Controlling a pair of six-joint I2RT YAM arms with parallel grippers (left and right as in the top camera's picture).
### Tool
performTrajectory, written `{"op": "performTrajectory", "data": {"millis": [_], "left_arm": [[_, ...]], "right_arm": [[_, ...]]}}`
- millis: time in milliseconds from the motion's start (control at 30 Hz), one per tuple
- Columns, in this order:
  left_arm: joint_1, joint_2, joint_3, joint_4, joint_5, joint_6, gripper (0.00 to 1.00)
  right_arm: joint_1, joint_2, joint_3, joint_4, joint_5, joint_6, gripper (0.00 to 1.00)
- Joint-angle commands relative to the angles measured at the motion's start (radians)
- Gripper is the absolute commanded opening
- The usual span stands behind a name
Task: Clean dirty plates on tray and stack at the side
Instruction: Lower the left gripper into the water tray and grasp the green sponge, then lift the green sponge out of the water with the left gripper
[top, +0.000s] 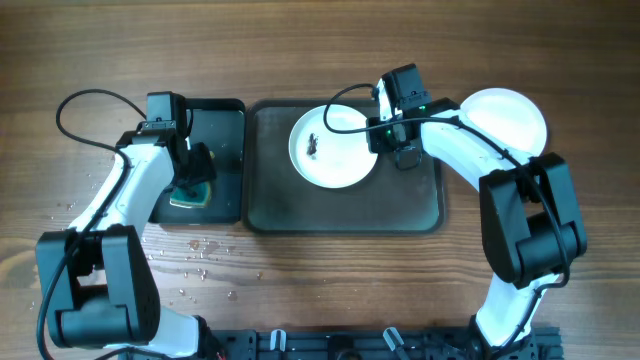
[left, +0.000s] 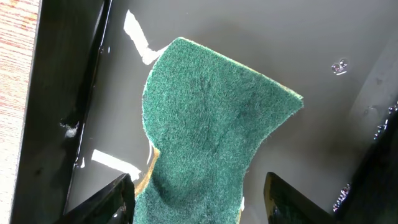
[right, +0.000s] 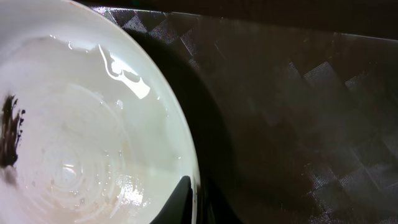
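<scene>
Wet spots: scattered water droplets (top: 205, 248) lie on the brown wooden tabletop (top: 320, 290), near side, left.
Small tray: a narrow glossy black tray (top: 226, 130) sits just beside the left edge of the bigger one. My left wrist view shows beads of water on it.
Left claw: my left claw (top: 193, 172) hangs over the small tray. Its fingers stand open around the near end of a green scouring sponge with a yellow underside (left: 205, 124), which is narrower there. The rest of the sponge fans out over the black tray.
Large tray: the large dark grey-green rectangular tray (top: 345, 212), rounded at the corners, lies mid-tabletop.
Dirty plate: a round white shallow plate (top: 345, 155) rests in the far half of the large tray. It looks wet and has a small black smear (top: 313, 145) left of its centre.
Right claw: my right claw (top: 388, 135) is at that plate's right rim. One dark fingertip (right: 177, 205) lies inside the rim and the other outside it. The claw is closed on the rim.
Side plate: another round white plate (top: 508, 115) sits on the tabletop at the far right, off the tray, partly under my right arm.
</scene>
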Motion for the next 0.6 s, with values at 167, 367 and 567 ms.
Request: {"op": "performTrajectory", "data": {"millis": [167,367,567], "left_arm": [[0.006,0.034,-0.04,0.036,0.013,0.015,0.56],[0.006,0.038,-0.041,0.044,0.013,0.015,0.59],[0.006,0.058,-0.043,0.045,0.013,0.014,0.58]], "right_arm": [[0.005,-0.019,-0.002,0.005,0.01,-0.018,0.08],[0.005,-0.019,-0.002,0.005,0.01,-0.019,0.09],[0.005,-0.019,-0.002,0.005,0.01,-0.019,0.08]]}}
